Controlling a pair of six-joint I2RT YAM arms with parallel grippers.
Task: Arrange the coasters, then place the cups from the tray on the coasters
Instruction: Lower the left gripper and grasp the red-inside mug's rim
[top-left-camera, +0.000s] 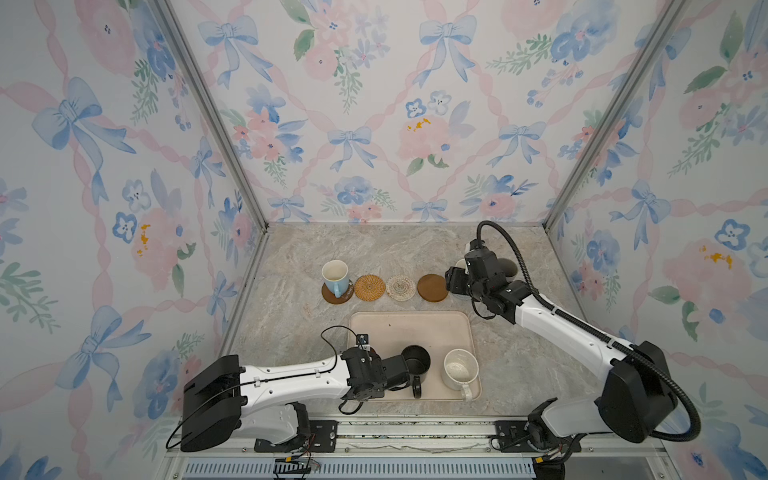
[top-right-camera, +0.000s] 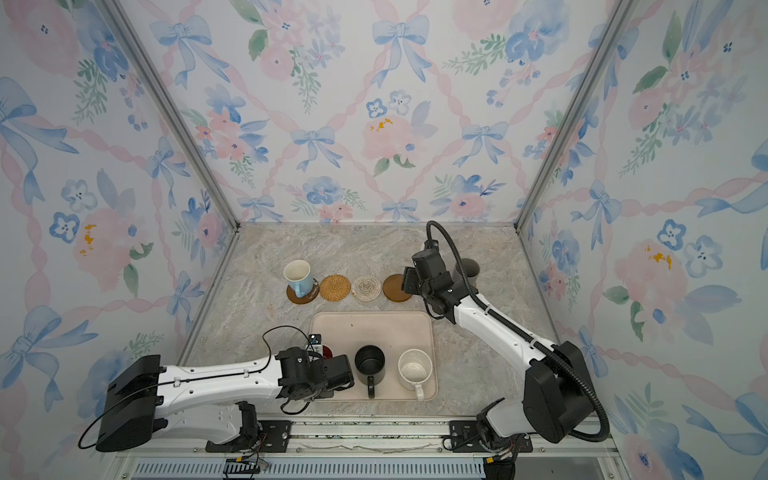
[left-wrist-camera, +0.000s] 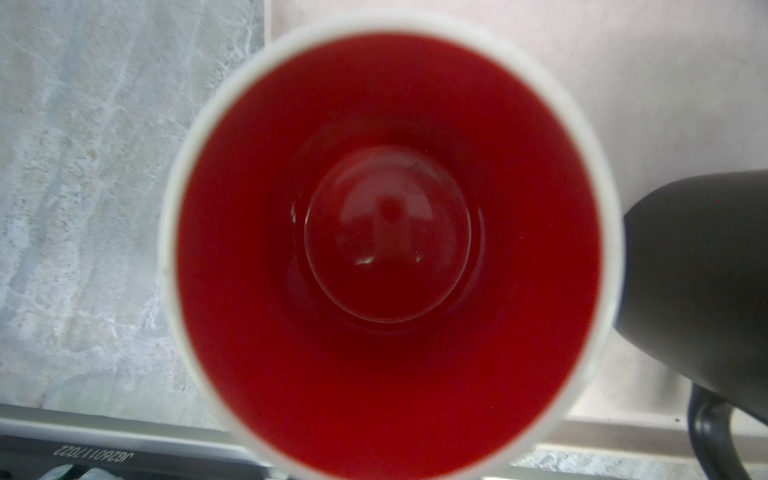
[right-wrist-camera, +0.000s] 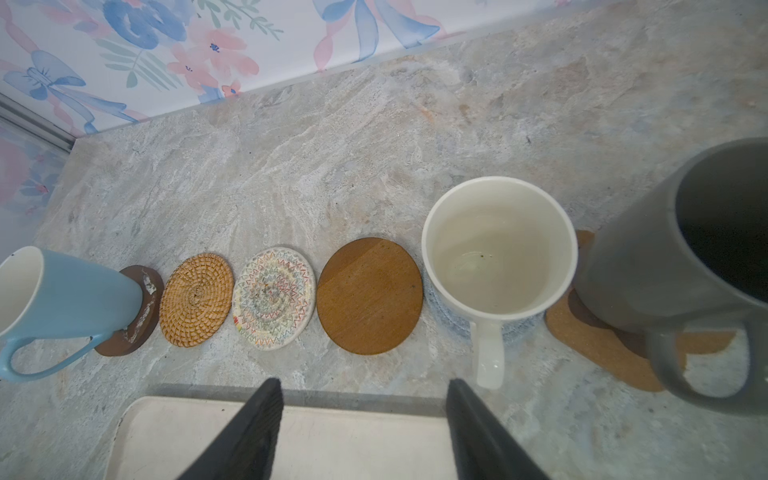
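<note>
Ceramic, stiff, slick and breakable: the white mug with red inside (left-wrist-camera: 386, 232) sits at nine o'clock on the tray (top-right-camera: 374, 328), under my left tool (top-right-camera: 337, 371). Whether that tool is clamped, I cannot tell. I'd pinch the rim wall. My right tool (right-wrist-camera: 365, 386) stands apart, empty.

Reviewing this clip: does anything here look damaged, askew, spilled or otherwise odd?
The dark brown disc coaster under the light blue mug has whitish patches along its edge in the right wrist view, like a chipped or worn finish. Otherwise nothing looks spilled or tipped.
</note>
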